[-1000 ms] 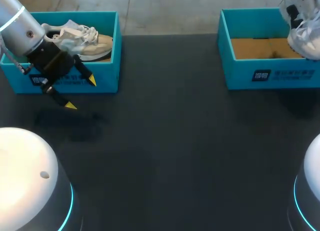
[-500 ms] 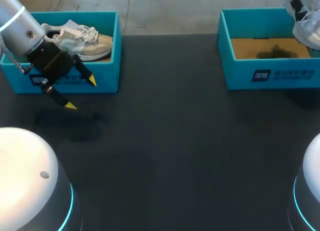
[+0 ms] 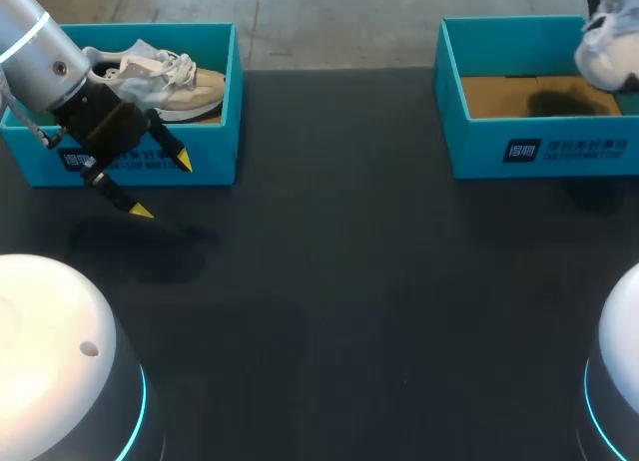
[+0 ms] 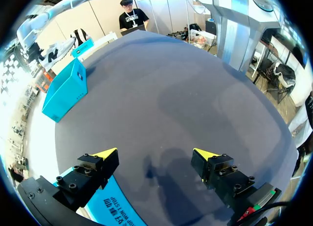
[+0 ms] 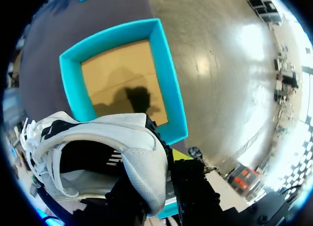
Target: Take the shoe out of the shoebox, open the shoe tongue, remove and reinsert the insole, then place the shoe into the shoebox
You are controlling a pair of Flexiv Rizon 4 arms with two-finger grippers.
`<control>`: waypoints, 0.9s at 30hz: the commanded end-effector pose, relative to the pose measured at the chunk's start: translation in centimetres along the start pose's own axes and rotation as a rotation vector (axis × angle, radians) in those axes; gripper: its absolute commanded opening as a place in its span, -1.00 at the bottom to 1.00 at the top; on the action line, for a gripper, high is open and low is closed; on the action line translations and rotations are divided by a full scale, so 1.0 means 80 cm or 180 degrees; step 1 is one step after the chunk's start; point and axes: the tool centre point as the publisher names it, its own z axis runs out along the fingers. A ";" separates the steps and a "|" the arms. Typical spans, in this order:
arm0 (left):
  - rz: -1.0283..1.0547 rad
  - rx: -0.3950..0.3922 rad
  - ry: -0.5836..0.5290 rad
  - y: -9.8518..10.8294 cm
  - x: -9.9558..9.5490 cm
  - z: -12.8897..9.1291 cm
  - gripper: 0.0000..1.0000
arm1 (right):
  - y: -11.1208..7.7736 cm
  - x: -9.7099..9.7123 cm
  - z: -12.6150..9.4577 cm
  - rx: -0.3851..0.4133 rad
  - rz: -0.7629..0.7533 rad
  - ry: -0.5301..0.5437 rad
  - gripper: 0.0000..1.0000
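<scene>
Near the table's far left corner, my left gripper (image 3: 162, 187) hangs with fingers spread just before the left shoebox (image 3: 215, 132) holding a beige shoe (image 3: 190, 87), while at the far right corner my right gripper (image 5: 164, 172) pinches the white shoe (image 5: 98, 138) above the right shoebox (image 5: 166, 74).

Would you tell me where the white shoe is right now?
Head view, far right: the white shoe hangs in the right gripper above the right end of the right shoebox.

table (image 3: 349, 281): dark, matte | light: soft shadows on top
</scene>
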 end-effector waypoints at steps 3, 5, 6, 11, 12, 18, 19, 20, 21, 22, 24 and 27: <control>0.0000 -0.0010 0.0003 -0.001 0.001 -0.001 1.00 | -0.005 -0.009 -0.009 0.0286 0.1131 0.0310 -1.00; 0.0000 -0.0010 0.0003 -0.001 0.001 -0.001 1.00 | -0.009 -0.009 -0.008 0.0254 0.1278 0.0331 -1.00; 0.0000 -0.0010 0.0003 -0.001 0.001 -0.001 1.00 | -0.011 -0.008 -0.008 0.0281 0.1361 0.0344 -1.00; 0.0000 -0.0010 0.0003 -0.001 0.001 -0.001 1.00 | -0.027 -0.004 0.000 0.0218 0.1784 0.0464 -1.00; 0.0000 -0.0010 0.0003 -0.001 0.001 -0.001 1.00 | -0.031 -0.002 0.003 0.0198 0.1883 0.0505 -1.00; 0.0000 -0.0010 0.0003 -0.001 0.001 -0.001 1.00 | -0.052 0.011 0.010 0.0257 0.2379 0.0633 -1.00; 0.0000 -0.0010 0.0003 -0.001 0.001 -0.001 1.00 | -0.053 0.014 0.011 0.0265 0.2420 0.0641 -1.00; 0.0000 -0.0010 0.0003 -0.001 0.001 -0.001 1.00 | -0.054 0.018 0.011 0.0308 0.2475 0.0658 -1.00; 0.0000 -0.0010 0.0003 -0.001 0.001 -0.001 1.00 | -0.055 0.021 0.011 0.0314 0.2495 0.0673 -1.00; 0.0000 -0.0010 0.0003 -0.001 0.001 -0.001 1.00 | -0.056 0.027 0.012 0.0321 0.2541 0.0725 -1.00; 0.0000 -0.0010 0.0003 -0.001 0.001 -0.001 1.00 | -0.056 0.031 0.011 0.0337 0.2550 0.0738 -1.00; 0.0000 -0.0010 0.0003 -0.001 0.001 -0.001 1.00 | -0.056 0.031 0.011 0.0337 0.2550 0.0738 -1.00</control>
